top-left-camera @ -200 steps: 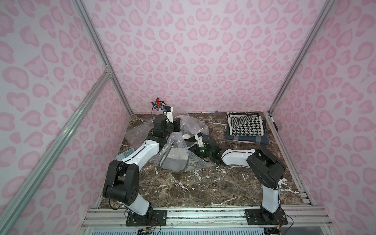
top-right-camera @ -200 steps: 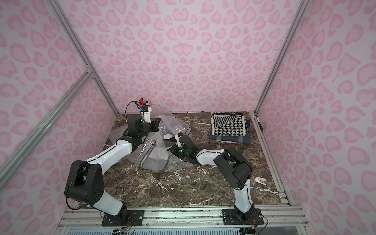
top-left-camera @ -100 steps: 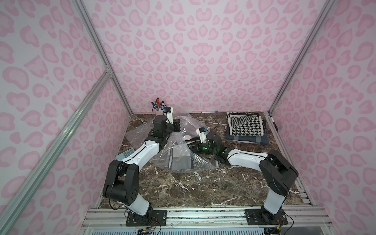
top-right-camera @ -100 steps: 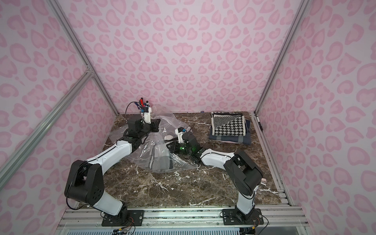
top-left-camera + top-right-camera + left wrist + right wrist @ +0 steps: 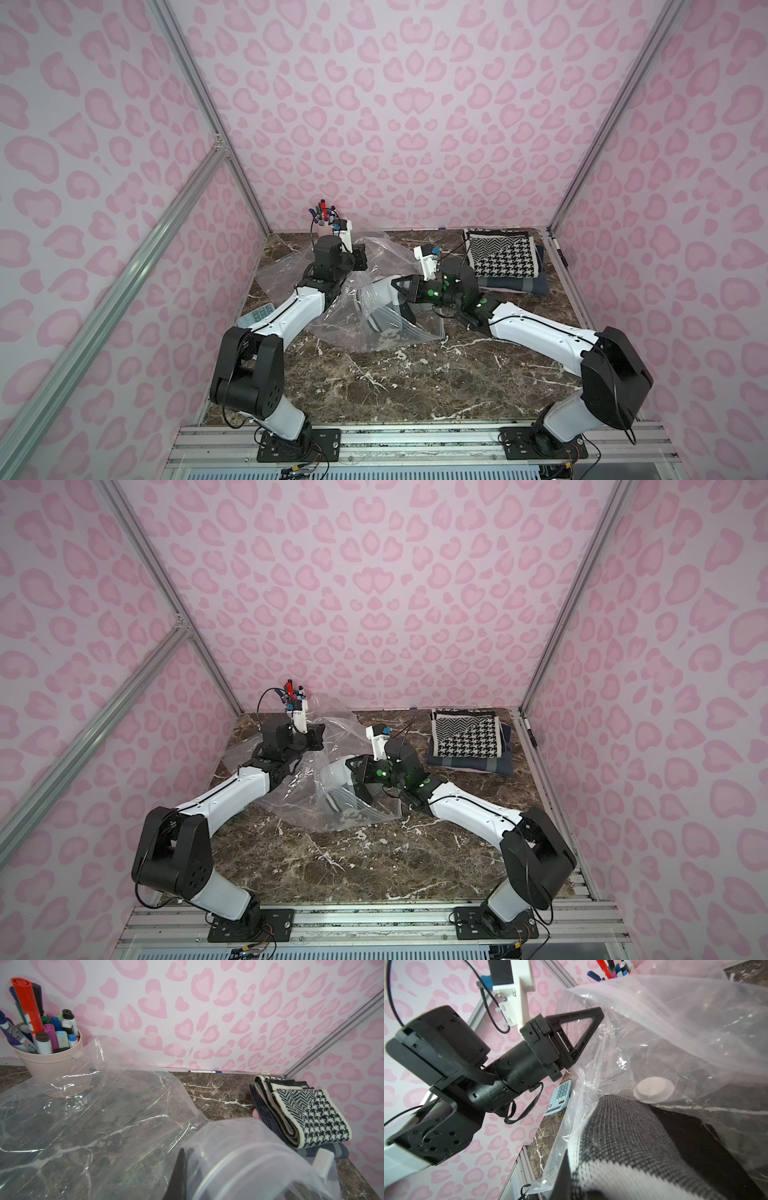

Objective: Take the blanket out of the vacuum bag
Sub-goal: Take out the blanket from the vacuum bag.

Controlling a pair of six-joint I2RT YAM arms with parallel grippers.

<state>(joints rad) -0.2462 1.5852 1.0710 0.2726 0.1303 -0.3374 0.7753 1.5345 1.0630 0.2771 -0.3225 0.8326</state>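
A grey, white-striped blanket (image 5: 623, 1136) is seen partly inside the crinkled clear vacuum bag (image 5: 374, 332), which is spread on the counter (image 5: 415, 382) from the far left corner toward the middle. The bag's rim is pinched by the closed left pincer (image 5: 599, 1015); the blanket is gripped by the closed right pincer (image 5: 400, 289). Markers (image 5: 27, 1007) are kept in a pink cup (image 5: 52, 1068).

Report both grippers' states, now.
Left gripper: closed, pinching the vacuum bag edge.
Right gripper: closed on the blanket inside the bag.
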